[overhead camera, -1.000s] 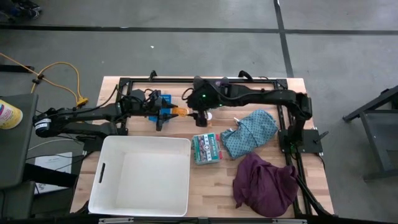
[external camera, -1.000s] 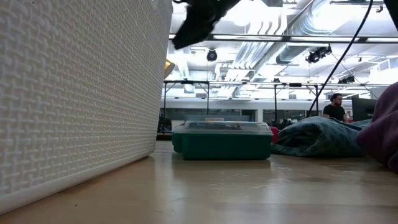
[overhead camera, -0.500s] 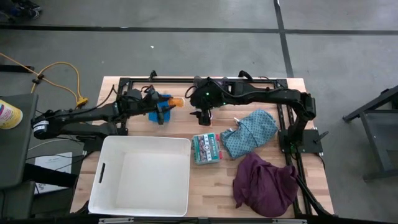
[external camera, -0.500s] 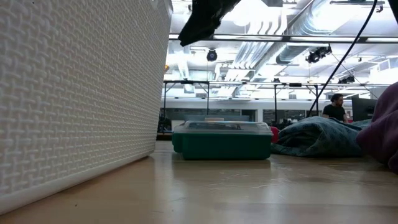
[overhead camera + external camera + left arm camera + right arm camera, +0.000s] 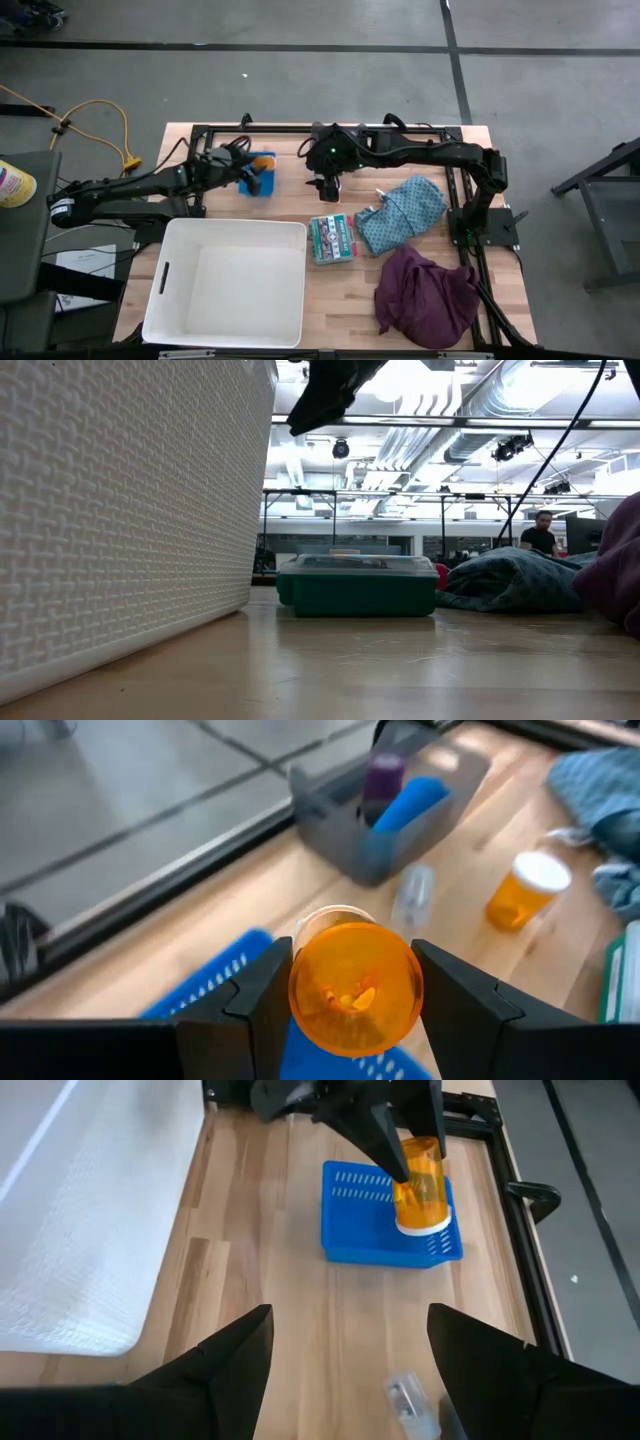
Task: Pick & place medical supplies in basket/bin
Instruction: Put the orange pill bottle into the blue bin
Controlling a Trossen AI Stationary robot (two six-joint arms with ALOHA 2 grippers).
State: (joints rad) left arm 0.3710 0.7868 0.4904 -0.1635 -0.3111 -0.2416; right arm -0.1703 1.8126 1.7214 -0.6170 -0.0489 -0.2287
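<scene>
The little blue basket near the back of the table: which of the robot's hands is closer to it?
The left hand: it holds an orange bottle right over the blue basket. The right hand hovers off to the side, empty.

A grey concrete floor (image 5: 300,70) surrounds the wooden table (image 5: 330,290), crossed by dark seam lines. A yellow cable (image 5: 105,125) snakes along the left. Across the room, bright ceiling lights (image 5: 420,385) and silver ducts (image 5: 470,420) run overhead, and a person (image 5: 541,530) sits far right.

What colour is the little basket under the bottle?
Blue: the small blue slotted plastic basket, clearest in the right wrist view.
</scene>
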